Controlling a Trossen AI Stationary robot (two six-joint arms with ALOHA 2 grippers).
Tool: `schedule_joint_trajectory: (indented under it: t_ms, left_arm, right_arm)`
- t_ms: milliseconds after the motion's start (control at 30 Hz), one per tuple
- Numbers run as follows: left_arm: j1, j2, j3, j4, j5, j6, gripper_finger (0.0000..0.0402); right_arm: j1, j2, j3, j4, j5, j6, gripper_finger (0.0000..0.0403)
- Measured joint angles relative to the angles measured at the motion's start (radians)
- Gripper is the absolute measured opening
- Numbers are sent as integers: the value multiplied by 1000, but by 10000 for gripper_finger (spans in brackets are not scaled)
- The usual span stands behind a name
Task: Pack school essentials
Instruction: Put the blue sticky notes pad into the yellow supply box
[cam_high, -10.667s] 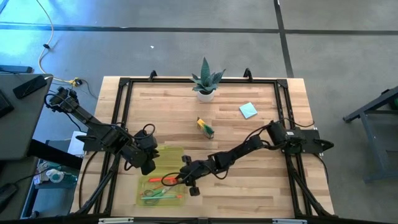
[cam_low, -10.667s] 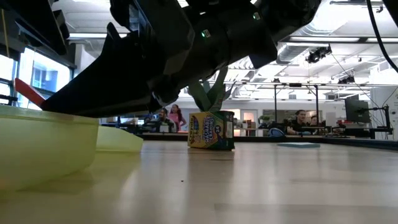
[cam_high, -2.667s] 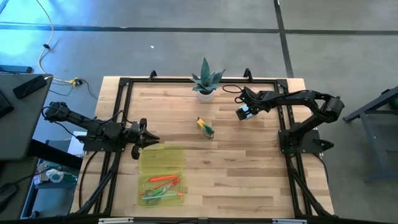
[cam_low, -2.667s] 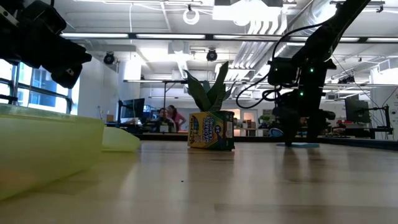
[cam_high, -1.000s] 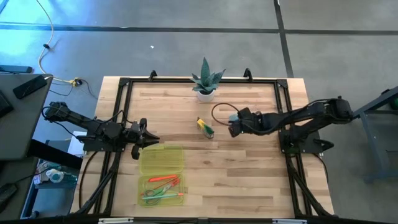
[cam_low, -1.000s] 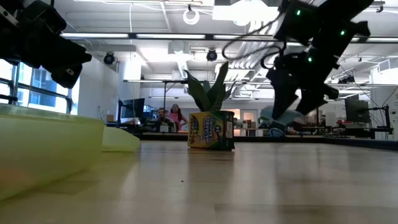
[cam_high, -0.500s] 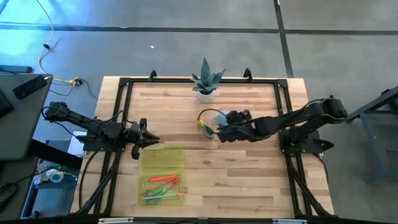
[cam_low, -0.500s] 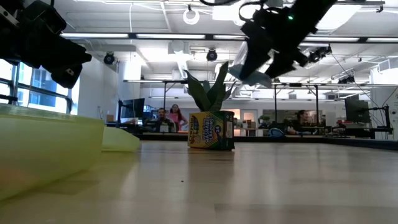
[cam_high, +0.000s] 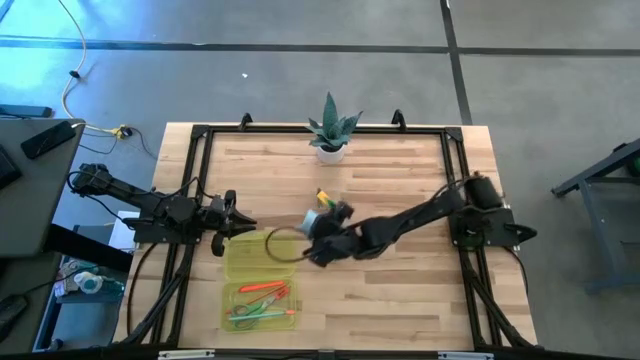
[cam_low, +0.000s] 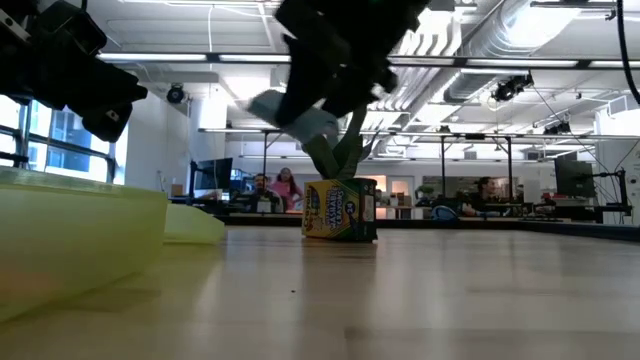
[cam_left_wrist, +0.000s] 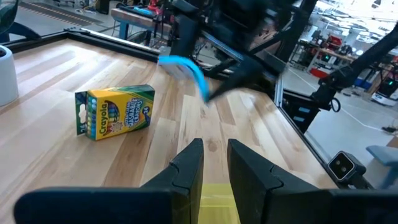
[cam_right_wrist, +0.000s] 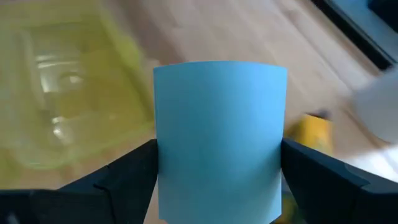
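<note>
A wood table (cam_high: 400, 280) carries the open yellow case (cam_high: 260, 285). The right gripper (cam_high: 318, 228), clamped on the blue pad (cam_right_wrist: 219, 137), hangs just beside the case, crayon box (cam_high: 330, 203) behind. The left gripper (cam_high: 225, 212), fingers nearly together, waits at the case's far edge.

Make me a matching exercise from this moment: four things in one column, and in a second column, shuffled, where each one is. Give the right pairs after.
Things:
1. light blue note pad
2. yellow-green crayon box
3. spiky green plant
4. green-handled scissors

Places:
A. lying in the plastic case near the table's front edge
B. on the wood near the table's middle
C. at the back edge of the table, in a white pot
D. held off the table between the right gripper's fingers

Pairs: 1-D, 2-B, 3-C, 4-A
</note>
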Motion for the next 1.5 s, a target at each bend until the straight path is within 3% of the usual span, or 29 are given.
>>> schedule_joint_trajectory:
  t_ms: [233, 500, 1033, 1500]
  left_arm:
    - [0, 0, 0, 0, 0, 0, 62]
    - [0, 0, 0, 0, 0, 0, 62]
    - [0, 0, 0, -4, 0, 0, 62]
    - [0, 0, 0, -8, 0, -1, 62]
  right_arm:
    - [71, 132, 195, -8, -65, -85, 312]
    - [132, 219, 322, 51, -124, -179, 312]
    - [162, 310, 336, 368, -303, -236, 312]
    - [166, 435, 336, 482, -419, -234, 312]
